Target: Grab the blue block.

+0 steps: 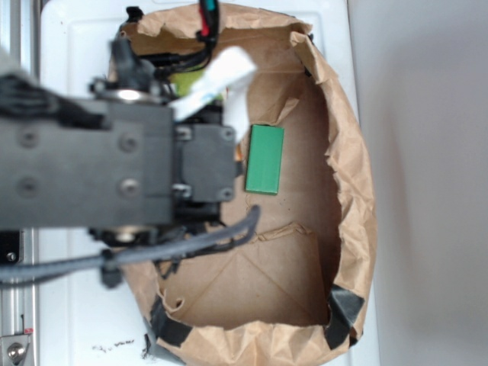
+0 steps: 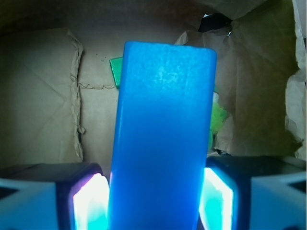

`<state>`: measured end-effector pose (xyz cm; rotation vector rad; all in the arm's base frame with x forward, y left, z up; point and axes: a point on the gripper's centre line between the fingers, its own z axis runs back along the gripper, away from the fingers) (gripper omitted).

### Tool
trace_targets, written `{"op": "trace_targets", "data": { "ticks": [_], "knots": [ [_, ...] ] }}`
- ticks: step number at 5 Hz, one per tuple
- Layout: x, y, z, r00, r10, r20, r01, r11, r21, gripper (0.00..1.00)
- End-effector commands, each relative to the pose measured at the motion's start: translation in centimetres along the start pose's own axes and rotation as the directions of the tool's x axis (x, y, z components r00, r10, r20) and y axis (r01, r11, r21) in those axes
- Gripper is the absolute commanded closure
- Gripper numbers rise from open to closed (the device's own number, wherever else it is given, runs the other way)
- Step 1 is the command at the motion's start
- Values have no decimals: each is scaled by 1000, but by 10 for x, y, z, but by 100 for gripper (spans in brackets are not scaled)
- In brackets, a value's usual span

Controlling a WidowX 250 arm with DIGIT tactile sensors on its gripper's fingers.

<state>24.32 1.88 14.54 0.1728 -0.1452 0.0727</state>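
The blue block (image 2: 163,139) fills the middle of the wrist view, a smooth bright-blue slab standing lengthwise between my fingers. My gripper (image 2: 156,201) is shut on it, with the glowing pads (image 2: 91,201) pressed against both long sides. In the exterior view the black arm (image 1: 91,168) hangs over the left part of the brown paper bag (image 1: 351,152) and hides both the block and the fingers.
A green rectangular block (image 1: 264,158) lies flat on the bag's floor to the right of the arm, and its corner (image 2: 115,69) shows past the blue block. Crumpled bag walls rise all around. A yellow-green object (image 1: 183,80) sits at the bag's back left.
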Motion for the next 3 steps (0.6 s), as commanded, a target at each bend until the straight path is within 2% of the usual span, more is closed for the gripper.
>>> {"op": "trace_targets", "data": {
  "ticks": [1, 3],
  "knots": [
    [24, 12, 22, 996, 80, -43, -82, 996, -47, 100],
    [24, 9, 23, 996, 83, -39, -86, 995, -60, 100]
  ]
}}
